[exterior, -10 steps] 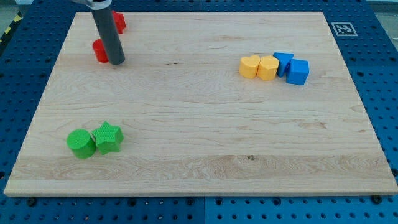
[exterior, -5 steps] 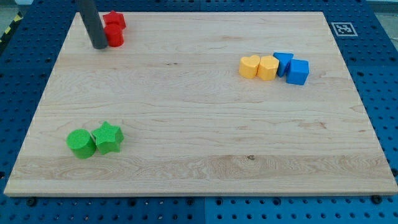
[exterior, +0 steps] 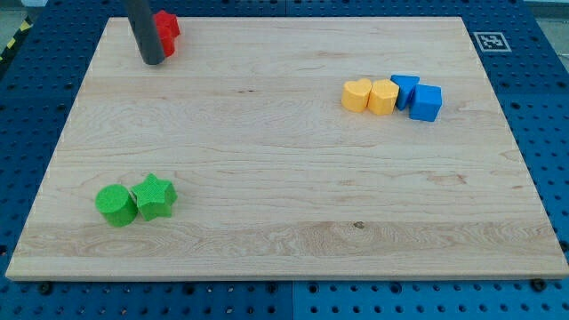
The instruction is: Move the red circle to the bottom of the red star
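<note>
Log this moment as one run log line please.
my tip: left of red circle, touching | red star: just above circle | step: nearly done

A single camera looks down at an angle from the near side, taking in the whole wooden worktop [exterior: 284, 169], far edge at top.

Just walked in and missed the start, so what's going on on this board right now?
A dark rod is pushing red blocks in the board's top-left corner. My tip sits right against the red pieces, hiding most of the red circle; the red star peeks out just above. The circle sits just below the star. The green pair and the yellow and blue row lie apart, untouched.
</note>
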Tool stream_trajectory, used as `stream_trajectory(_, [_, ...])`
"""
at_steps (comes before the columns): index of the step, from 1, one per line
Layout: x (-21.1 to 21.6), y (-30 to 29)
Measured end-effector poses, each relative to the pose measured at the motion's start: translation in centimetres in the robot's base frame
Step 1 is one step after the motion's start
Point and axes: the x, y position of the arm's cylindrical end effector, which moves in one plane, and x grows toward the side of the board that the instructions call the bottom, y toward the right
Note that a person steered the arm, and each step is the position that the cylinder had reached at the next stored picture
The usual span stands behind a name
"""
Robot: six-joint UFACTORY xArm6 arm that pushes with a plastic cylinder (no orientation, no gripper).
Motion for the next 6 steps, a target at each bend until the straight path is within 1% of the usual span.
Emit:
stream_trajectory(1, [1.0, 0.4])
stream_trajectory(2, [6.4, 4.3])
stream_trajectory(3, [9.0, 5.4])
stream_trajectory(5, [9.3, 5.4])
stream_trajectory(6, [9.2, 9.3])
